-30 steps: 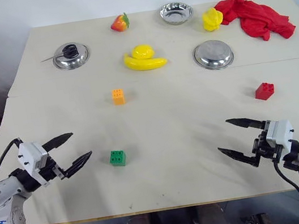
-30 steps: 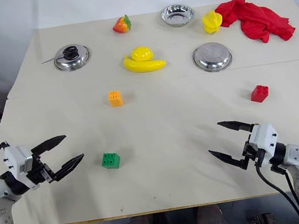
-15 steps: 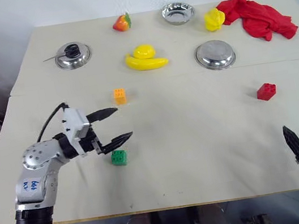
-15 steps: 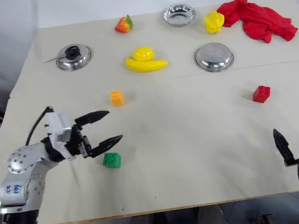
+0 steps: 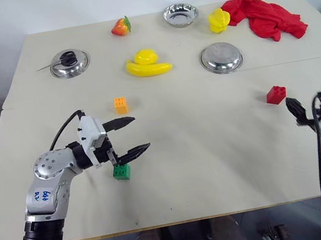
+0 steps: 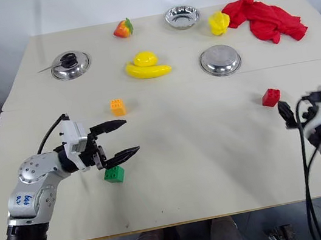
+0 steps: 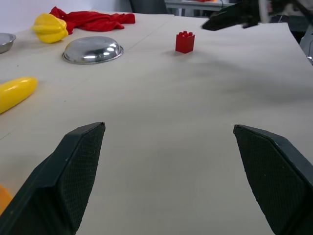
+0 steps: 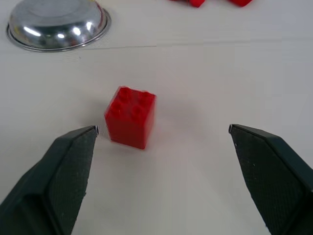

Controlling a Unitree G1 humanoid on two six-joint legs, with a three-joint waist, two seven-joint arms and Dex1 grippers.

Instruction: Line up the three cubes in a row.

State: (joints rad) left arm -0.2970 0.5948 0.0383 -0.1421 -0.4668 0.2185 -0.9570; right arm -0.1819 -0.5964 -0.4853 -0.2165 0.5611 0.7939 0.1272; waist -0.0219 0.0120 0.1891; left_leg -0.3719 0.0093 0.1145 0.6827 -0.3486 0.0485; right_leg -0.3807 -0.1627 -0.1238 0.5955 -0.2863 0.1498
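Leftmost, the left pincer [image 5: 128, 138] hovers over the bench [image 5: 214, 148] with its two black fingers spread wide apart and nothing between them. The green cube [image 5: 121, 172] lies on the bench just below the base of the lower finger, close beside it but outside the gap. The orange cube [image 5: 120, 105] sits a little farther up the bench, beyond the upper finger and apart from it. Behind these, near the far left, a steel bowl [image 5: 66, 63] holds a dark object, and a toy strawberry [image 5: 121, 26] lies beyond. Toward the middle are a yellow banana toy [image 5: 148, 68] with a yellow round toy [image 5: 145, 56] touching it, then two more steel bowls, one at the far edge [image 5: 180, 14] and one nearer [image 5: 221, 58]. A yellow pepper toy [image 5: 217, 20] rests against a crumpled red cloth [image 5: 263, 15]. On the right, the red cube [image 8: 130, 117] stands upright, just ahead of the right pincer [image 8: 161, 142], whose fingers are also spread wide; the cube lies nearer one finger, untouched.
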